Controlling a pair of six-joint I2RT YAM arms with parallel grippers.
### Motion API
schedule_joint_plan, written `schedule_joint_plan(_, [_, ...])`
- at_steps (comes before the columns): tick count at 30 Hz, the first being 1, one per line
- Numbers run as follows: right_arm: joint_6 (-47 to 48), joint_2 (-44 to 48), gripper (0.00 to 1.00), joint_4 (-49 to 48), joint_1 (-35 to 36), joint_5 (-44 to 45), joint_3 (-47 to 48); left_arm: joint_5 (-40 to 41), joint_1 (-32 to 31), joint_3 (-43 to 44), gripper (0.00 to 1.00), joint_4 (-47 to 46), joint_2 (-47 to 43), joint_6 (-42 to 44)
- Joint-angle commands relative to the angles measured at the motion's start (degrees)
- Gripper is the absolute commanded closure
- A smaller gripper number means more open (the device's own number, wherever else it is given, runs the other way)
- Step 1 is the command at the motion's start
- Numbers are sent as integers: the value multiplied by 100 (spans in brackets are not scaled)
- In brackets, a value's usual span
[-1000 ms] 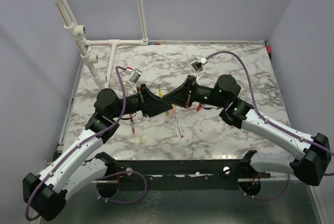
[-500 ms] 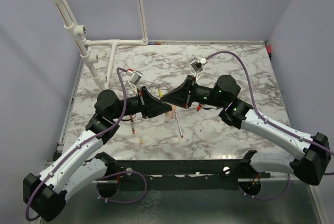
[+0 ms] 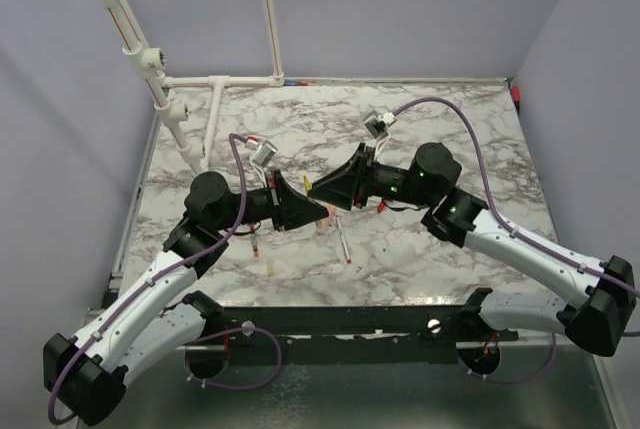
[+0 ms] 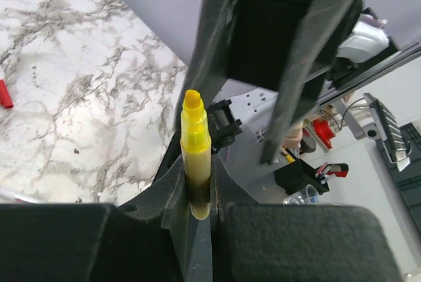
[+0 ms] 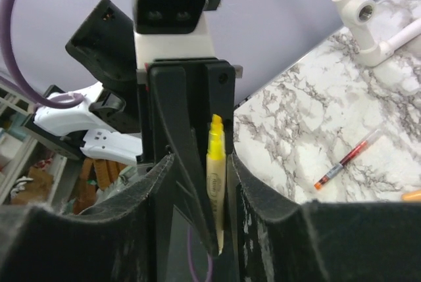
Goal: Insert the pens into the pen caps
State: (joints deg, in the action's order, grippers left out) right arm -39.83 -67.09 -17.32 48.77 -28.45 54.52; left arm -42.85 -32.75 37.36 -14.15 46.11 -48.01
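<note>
A yellow pen (image 4: 196, 137) stands in my left gripper (image 4: 197, 183), whose jaws are shut on its lower end. In the right wrist view the same pen (image 5: 216, 170) has a pale barrel and a bright yellow far end. My right gripper (image 5: 200, 160) is open. Its jaws stand wider than the pen, around both the pen and one left finger (image 5: 174, 117). From above, the left gripper (image 3: 322, 212) and right gripper (image 3: 314, 190) meet tip to tip over mid-table. A grey pen (image 3: 342, 241), a red pen (image 3: 254, 244) and a yellow cap (image 3: 270, 269) lie below them.
A white pipe frame (image 3: 215, 84) stands at the back left of the marble table (image 3: 440, 119). A pen with a red-orange end (image 5: 345, 157) lies on the marble left of the right gripper. A red cap (image 4: 4, 94) shows at the left edge.
My right gripper's jaws have parted from around the yellow pen. My left gripper closed on the pen and stays shut. My left wrist has drifted slightly downward.
</note>
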Motion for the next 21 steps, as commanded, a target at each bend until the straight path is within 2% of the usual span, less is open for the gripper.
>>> schedule_joint_plan(1, [524, 340, 57, 695, 36, 383, 346, 128, -29, 146, 100, 1071, -84, 848])
schedule_joint_plan(9, [1049, 609, 54, 2301, 36, 1337, 577, 573, -34, 479, 100, 2298, -75, 1813])
schedule_joint_plan(15, [1063, 473, 55, 3094, 86, 1856, 460, 1902, -29, 1080, 100, 3556, -190, 2737])
schedule_joint_plan(21, [890, -45, 55, 3526, 686, 2785, 450, 3216, -29, 1261, 100, 4086, -384, 2964])
